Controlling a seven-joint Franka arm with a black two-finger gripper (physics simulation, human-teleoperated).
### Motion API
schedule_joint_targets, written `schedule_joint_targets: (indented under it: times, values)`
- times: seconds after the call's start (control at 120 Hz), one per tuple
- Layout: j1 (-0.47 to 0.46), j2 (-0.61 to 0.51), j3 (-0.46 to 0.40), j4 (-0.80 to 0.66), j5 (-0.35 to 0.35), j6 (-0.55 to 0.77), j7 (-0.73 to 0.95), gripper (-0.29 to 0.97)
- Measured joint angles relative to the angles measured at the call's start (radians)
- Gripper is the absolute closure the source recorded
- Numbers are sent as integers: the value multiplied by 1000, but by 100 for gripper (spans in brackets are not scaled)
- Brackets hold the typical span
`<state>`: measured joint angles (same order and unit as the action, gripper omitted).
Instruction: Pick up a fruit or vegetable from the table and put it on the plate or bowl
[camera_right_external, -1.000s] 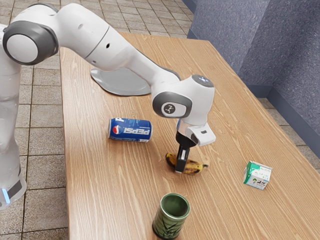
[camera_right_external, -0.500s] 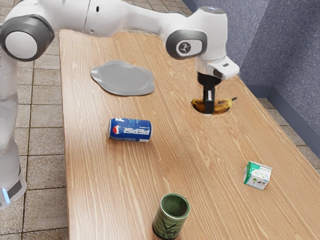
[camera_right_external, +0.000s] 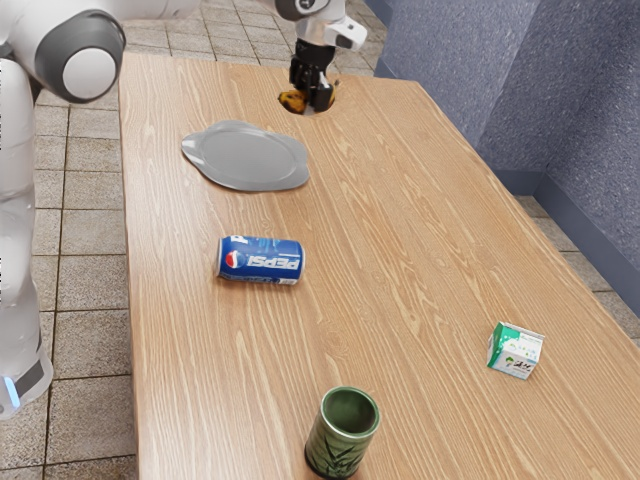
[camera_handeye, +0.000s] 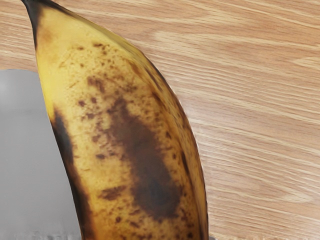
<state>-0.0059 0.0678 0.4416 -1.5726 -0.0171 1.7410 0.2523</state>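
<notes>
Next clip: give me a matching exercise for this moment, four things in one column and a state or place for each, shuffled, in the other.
Things
1. banana
2. Pepsi can
3. green cup
4. plate

States
A. lying on its side on the table
B. held off the table in the gripper
C. standing upright by the table's near edge
D. grey, lying flat on the table

Pairs: 1-B, 2-A, 3-C, 4-D

Above plate (camera_right_external: 245, 156): open, surface bare.
Gripper (camera_right_external: 312, 98) to plate: bare table (camera_right_external: 335, 150) between.
Obstacles: can (camera_right_external: 260, 260), cup (camera_right_external: 343, 432), carton (camera_right_external: 516, 350), well apart from plate.
</notes>
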Motion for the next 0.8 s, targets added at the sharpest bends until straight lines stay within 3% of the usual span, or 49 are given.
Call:
schedule_joint_targets:
  times: [0.308, 0.583, 0.692, 0.8]
  values:
    - [198, 21, 34, -43, -14, -19, 4, 56]
    - [215, 31, 34, -62, -14, -22, 6, 55]
    - [220, 31, 34, -64, -17, -25, 6, 28]
    - [226, 31, 34, -64, -16, -28, 6, 13]
